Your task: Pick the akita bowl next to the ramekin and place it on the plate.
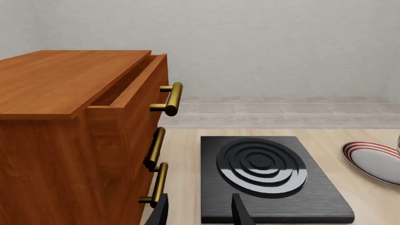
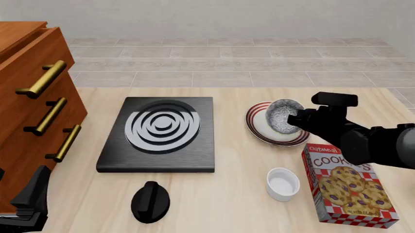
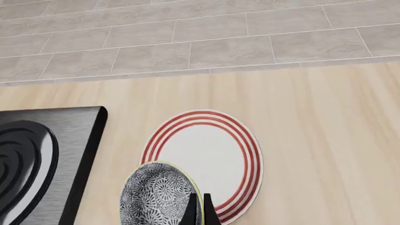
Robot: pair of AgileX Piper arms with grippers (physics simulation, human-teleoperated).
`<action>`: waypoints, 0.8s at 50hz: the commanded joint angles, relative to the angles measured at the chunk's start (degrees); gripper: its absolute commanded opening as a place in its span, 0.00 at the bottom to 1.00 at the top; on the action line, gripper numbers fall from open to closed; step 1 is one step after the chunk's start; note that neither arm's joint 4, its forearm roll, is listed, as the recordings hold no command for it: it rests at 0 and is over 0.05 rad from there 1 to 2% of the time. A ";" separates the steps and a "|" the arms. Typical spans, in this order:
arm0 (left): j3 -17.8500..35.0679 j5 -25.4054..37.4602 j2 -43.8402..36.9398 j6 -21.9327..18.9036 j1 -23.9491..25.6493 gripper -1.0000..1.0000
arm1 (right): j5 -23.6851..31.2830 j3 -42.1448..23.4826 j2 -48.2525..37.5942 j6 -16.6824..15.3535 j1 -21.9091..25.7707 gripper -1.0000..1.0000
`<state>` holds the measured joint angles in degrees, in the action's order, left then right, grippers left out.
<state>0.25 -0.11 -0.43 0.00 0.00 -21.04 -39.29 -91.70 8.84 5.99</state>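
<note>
Speckled black-and-white, the small round akita bowl (image 2: 283, 115) hangs pinched by its rim in the right hand (image 2: 300, 118), at the hand's nine o'clock, over the red-ringed white plate (image 2: 258, 127). At the plate's six o'clock, a plain white ramekin (image 2: 283, 184) rests on the wooden bench (image 2: 233, 194). Left hand (image 1: 200, 213) gapes, holding nothing.

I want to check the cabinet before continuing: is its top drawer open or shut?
Open a little. In the left wrist view the top drawer stands out from the wooden cabinet, with a dark gap visible behind its front panel.

One bowl (image 2: 283, 115), one ramekin (image 2: 283, 183), one plate (image 2: 259, 127)
</note>
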 commanded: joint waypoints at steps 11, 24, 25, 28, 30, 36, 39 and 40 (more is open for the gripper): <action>0.00 0.00 0.00 0.00 0.00 1.00 | -2.51 -1.03 -3.58 -1.81 0.22 0.00; 0.00 0.00 0.00 0.00 0.00 1.00 | -4.09 -1.54 -6.42 -2.75 -0.59 0.00; 0.00 0.00 0.00 0.00 0.00 1.00 | -4.27 -1.58 -6.66 -2.92 -0.71 0.00; 0.00 0.00 0.00 0.00 0.00 1.00 | -4.56 -1.66 -7.15 -3.15 -0.85 0.00; 0.00 0.00 0.00 0.00 0.00 1.00 | -4.76 -1.74 -7.51 -3.24 -0.91 0.00; 0.00 0.00 0.00 0.00 0.00 1.00 | -5.58 -2.23 -9.11 -3.77 -1.42 0.00; 0.00 0.00 0.00 0.00 0.00 1.00 | -5.73 -2.45 -9.48 -3.95 -1.57 0.00; 0.00 0.00 0.00 0.00 0.00 1.00 | -5.76 -2.50 -9.59 -4.03 -1.61 0.00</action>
<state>0.25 -0.11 -0.43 0.00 0.00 -25.78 -40.95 -99.65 5.32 4.94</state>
